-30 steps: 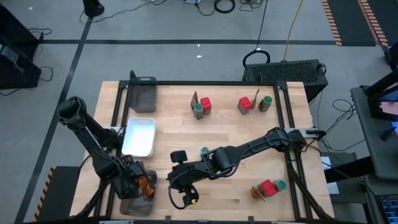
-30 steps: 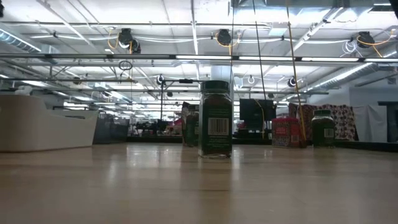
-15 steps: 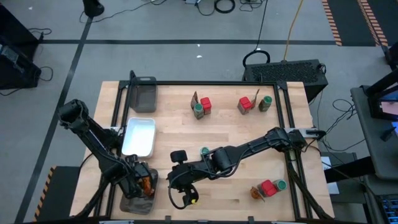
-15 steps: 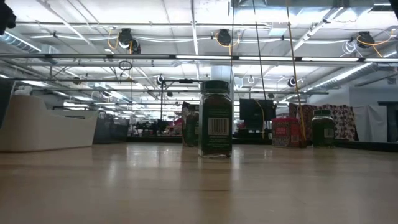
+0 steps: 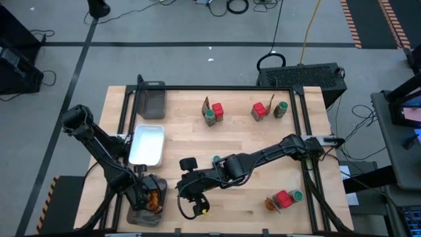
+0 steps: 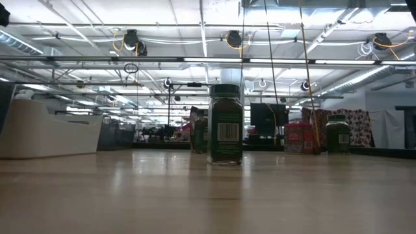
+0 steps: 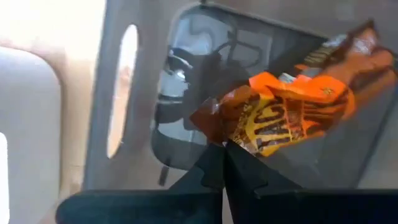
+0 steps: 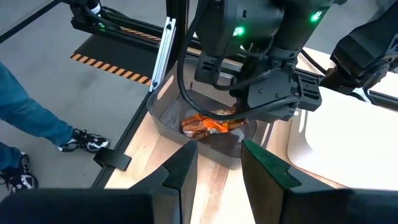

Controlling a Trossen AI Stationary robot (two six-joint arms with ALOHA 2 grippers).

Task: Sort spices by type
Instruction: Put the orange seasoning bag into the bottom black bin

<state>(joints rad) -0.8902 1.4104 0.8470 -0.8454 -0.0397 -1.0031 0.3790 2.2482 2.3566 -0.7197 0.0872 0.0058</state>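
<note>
Left tool (image 7: 224, 149) closed empty above sachets (image 7: 280, 118) lying flat in tray (image 8: 163, 121); right tool (image 8: 219, 163) part-open, empty.

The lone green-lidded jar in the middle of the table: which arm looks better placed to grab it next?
Probably the right. The right gripper, open and empty, hangs near the jar; the left gripper is shut over the tray holding the orange sachets.
</note>
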